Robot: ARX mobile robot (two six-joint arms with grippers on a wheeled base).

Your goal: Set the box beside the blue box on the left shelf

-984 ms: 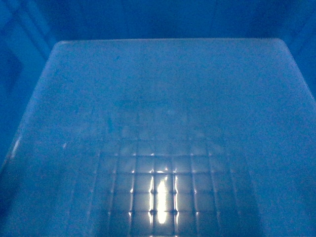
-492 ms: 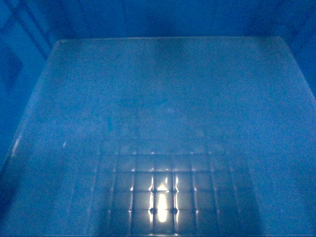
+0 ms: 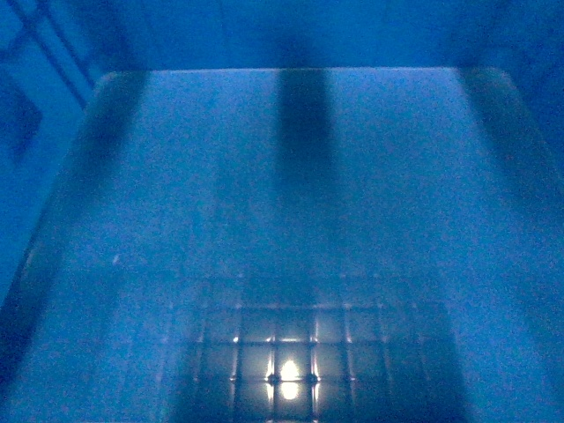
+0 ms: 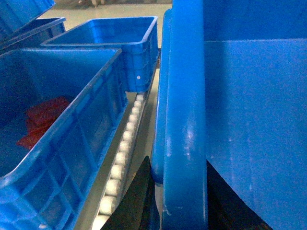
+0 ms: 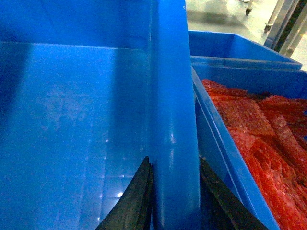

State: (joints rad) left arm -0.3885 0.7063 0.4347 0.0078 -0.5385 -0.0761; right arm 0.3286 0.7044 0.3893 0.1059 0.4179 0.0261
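The box [image 3: 282, 176] fills the head view, open top toward the camera: its flat floor with a faint square grid takes up nearly the whole frame, a bright glint sits at lower centre, and the far wall runs across the top. Its long axis cannot be judged from these views. In the left wrist view the box's rim [image 4: 184, 120] runs as a thick blue bar from bottom to top of the frame, and the left gripper [image 4: 180, 196] has its dark jaws closed narrowly on it, one on each side at the bottom edge. Left of that rim runs a roller track [image 4: 123, 153] of white rollers (part of the shelf), with a second crate [image 4: 62, 134] holding something red at lower left and a third crate [image 4: 120, 43] beyond it at upper centre. In the right wrist view the right gripper [image 5: 175, 201] likewise clamps the box's other rim, jaws either side at the bottom. Just right of it a bin [image 5: 230, 153] holds red mesh-like material [image 5: 268, 139], with another blue bin [image 5: 240, 48] behind.
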